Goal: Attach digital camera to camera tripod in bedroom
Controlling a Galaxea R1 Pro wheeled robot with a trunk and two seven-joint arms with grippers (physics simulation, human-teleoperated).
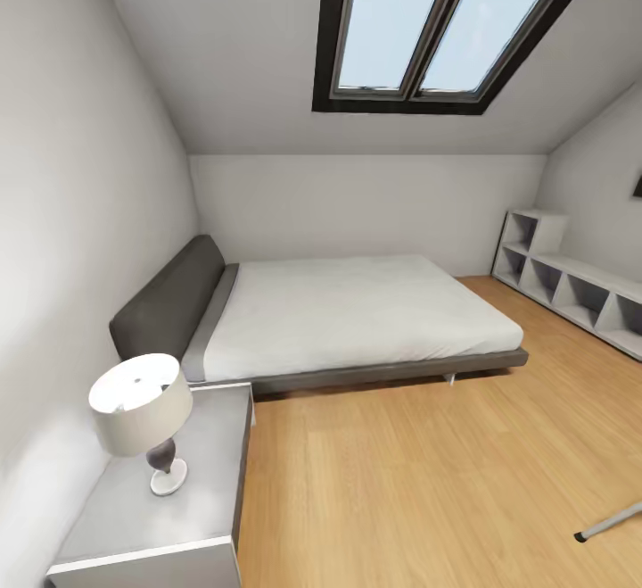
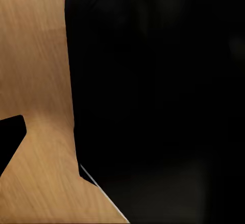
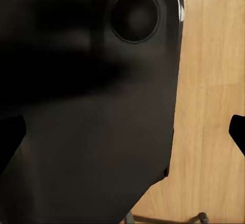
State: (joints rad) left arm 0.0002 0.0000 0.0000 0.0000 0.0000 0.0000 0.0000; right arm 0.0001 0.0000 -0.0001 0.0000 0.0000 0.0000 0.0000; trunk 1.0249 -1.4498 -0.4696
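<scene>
Bedroom walls are white under a sloped ceiling with a skylight (image 1: 443, 21); a grey platform bed (image 1: 357, 316) lies on light wood floor (image 1: 428, 481), cube shelves (image 1: 571, 280) to the right. One silver camera tripod (image 1: 615, 521) leg slants from its black foot up toward the right edge. Whether either hand is clenched cannot be told.

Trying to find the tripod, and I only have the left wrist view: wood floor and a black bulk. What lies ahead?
Observer: A grey bed stands ahead, its headboard against the left wall.
Operator: Any tripod?
Observer: What looks like a tripod leg, grey with a black foot, pokes in at the head view's lower right; the rest is cut off.
Operator: And on my left?
Observer: A nightstand with a lamp on it.
</scene>
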